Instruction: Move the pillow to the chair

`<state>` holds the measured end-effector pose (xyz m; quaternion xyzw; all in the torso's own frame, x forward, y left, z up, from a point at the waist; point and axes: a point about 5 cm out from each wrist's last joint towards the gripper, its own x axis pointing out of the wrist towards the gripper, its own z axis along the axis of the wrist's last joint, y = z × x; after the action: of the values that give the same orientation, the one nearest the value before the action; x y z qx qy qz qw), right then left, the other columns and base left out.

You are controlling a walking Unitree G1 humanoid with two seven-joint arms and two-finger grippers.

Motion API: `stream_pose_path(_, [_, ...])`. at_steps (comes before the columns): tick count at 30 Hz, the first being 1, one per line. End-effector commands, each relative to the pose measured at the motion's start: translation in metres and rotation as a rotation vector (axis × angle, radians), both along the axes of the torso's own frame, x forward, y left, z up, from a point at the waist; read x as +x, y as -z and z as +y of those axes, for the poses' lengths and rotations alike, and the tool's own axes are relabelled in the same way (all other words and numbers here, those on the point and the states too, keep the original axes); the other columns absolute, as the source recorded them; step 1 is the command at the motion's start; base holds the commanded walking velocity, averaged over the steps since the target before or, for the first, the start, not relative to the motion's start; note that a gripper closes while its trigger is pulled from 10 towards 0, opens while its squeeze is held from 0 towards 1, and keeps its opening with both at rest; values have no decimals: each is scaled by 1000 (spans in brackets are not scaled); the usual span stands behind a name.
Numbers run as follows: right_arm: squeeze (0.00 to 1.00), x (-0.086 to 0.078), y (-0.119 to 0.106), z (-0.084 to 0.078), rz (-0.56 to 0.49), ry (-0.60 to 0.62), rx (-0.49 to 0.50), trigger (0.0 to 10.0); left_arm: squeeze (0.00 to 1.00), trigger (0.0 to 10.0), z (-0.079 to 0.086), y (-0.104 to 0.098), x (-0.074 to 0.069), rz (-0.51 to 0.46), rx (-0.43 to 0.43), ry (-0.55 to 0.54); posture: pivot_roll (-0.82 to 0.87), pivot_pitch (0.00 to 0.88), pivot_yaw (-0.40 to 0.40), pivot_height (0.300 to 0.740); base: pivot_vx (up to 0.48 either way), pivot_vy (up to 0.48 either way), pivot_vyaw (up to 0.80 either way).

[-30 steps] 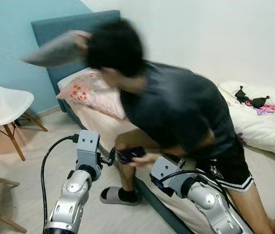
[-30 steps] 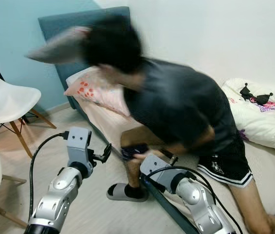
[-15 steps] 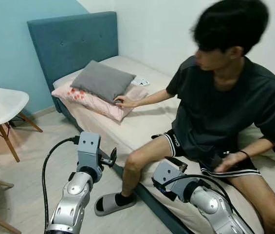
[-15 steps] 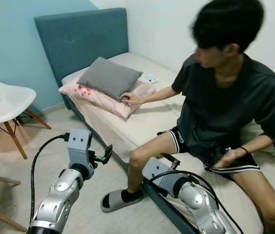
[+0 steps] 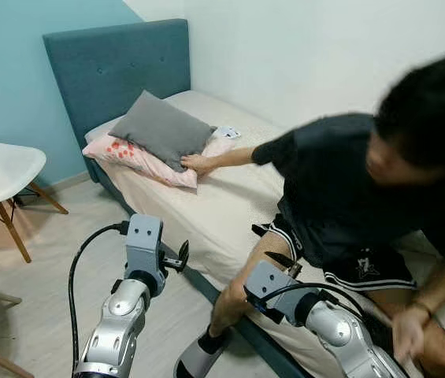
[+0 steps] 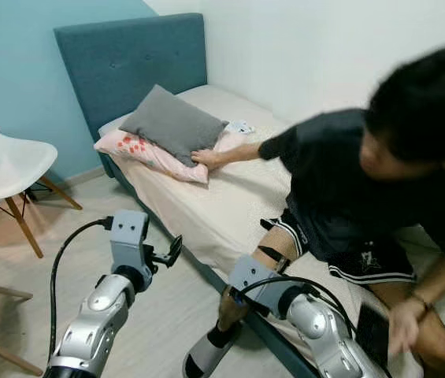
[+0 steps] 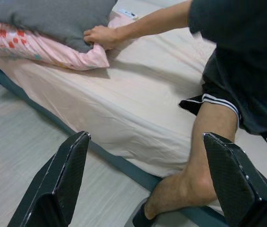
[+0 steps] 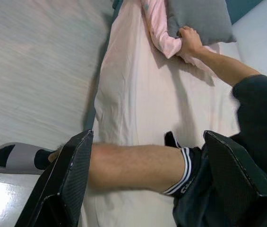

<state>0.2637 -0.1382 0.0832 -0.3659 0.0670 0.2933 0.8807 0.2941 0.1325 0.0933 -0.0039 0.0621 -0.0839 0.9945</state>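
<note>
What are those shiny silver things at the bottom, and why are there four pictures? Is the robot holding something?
The silver things are a robot's two arms. Two pictures come from cameras on its head, looking down at a bed. The other two come from cameras on its wrists, so you see the black fingers of the left gripper and the right gripper, both open and holding nothing. A person sits on the bed with a hand on a grey pillow, which lies on a pink flowered pillow. A white chair stands nearby.
</note>
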Motion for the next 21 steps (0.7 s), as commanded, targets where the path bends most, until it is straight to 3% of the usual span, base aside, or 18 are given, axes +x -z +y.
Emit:
stream_pose_path(1, [0, 1, 2, 2, 3, -2, -6, 10000, 0, 10000, 3, 1, 1, 6, 3, -1, -161, 0, 20, 740, 0, 0, 0])
stream_pose_path(21, [0, -1, -3, 1, -14, -9, -22, 10000, 0, 10000, 3, -1, -1, 4, -30, -12, -125, 0, -10, 740, 0, 0, 0])
